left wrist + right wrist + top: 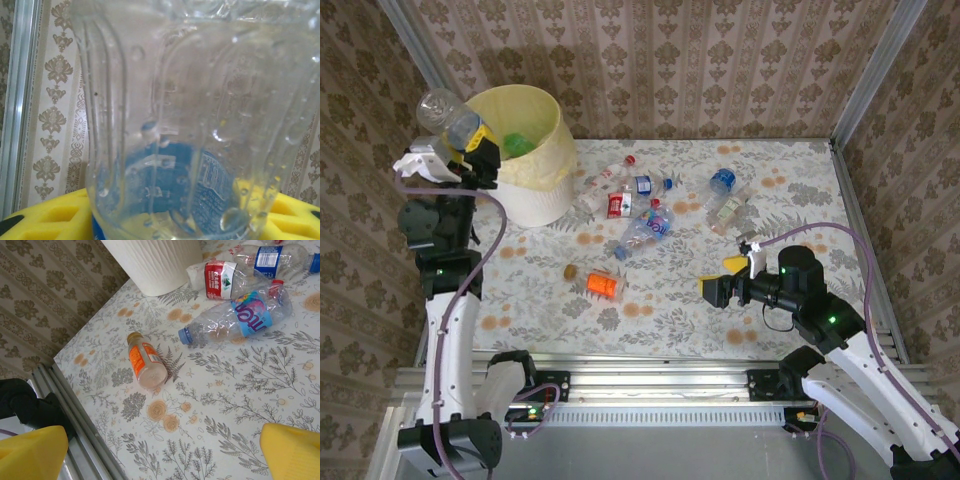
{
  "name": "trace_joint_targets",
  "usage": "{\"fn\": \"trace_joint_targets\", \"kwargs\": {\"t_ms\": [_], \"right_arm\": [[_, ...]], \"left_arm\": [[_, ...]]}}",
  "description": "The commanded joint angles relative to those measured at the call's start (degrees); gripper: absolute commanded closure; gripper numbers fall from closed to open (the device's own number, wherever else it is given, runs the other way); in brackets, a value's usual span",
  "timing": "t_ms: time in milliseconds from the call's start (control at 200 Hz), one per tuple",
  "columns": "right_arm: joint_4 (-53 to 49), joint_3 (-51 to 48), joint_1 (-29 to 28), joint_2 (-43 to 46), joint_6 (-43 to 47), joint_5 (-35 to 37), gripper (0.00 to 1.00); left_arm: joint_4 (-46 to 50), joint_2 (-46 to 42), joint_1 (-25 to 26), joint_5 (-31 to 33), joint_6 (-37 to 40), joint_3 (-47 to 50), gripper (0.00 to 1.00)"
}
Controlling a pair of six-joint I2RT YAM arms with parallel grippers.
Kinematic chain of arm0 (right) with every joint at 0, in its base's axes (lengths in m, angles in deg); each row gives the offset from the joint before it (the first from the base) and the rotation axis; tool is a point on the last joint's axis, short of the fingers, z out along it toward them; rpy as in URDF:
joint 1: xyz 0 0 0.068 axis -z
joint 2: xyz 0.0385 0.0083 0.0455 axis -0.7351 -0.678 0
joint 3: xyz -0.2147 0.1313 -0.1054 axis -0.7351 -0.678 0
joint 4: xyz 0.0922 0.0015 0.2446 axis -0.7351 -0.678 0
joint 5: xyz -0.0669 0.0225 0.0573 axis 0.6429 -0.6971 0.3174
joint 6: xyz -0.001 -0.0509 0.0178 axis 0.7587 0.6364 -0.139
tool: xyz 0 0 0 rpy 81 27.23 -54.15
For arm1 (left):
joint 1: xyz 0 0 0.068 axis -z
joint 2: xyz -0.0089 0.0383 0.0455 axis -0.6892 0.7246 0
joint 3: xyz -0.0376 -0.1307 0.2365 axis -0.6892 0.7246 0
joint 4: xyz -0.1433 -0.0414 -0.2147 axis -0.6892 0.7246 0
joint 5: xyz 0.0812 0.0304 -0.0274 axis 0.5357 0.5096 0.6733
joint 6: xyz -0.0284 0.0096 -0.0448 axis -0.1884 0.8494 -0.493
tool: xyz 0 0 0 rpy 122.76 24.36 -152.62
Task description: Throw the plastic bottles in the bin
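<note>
Left fingers (470,139) are up at the far left, partly closed around a clear bottle (448,113) with a blue label. The bottle is tilted, its base pointing far-left, and sits over the left rim of the bin (556,122). In the left wrist view the bottle body (200,125) sits between the yellow pads. The bin stands at the far-left corner of the bench (800,200) and has something green (518,145) inside. Right fingers (720,277) are wide open and hold nothing, above the near-right part of the bench. The other bottles lie on the bench. An orange-label bottle (603,285) lies on its side near the centre, apart from the rest. A bottle with a blue-pink label (646,229) is just beyond it. A red-label bottle (618,204) and a blue-label bottle (645,185) lie close together right of the bin. A blue-label bottle (722,182) and another clear one (730,210) are further right. Cannot tell whether those pairs touch.
</note>
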Motion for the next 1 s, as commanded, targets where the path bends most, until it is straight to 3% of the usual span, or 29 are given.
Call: {"fn": "trace_joint_targets", "kwargs": {"t_ms": [0, 310, 995], "right_arm": [[0.0, -0.9, -0.4, 0.6, 0.8, 0.0, 0.0], [0.1, -0.6, -0.4, 0.6, 0.8, -0.1, 0.0], [-0.3, -0.7, -0.4, 1.1, 1.4, 0.0, 0.0]], "left_arm": [[-3.6, 0.1, -1.2, -3.3, -1.9, -2.5, 0.46], [-4.7, 4.0, -2.6, -7.8, -2.1, -4.9, 0.46], [-8.3, 15.3, -4.5, -9.3, -3.1, -11.5, 0.45]]}}
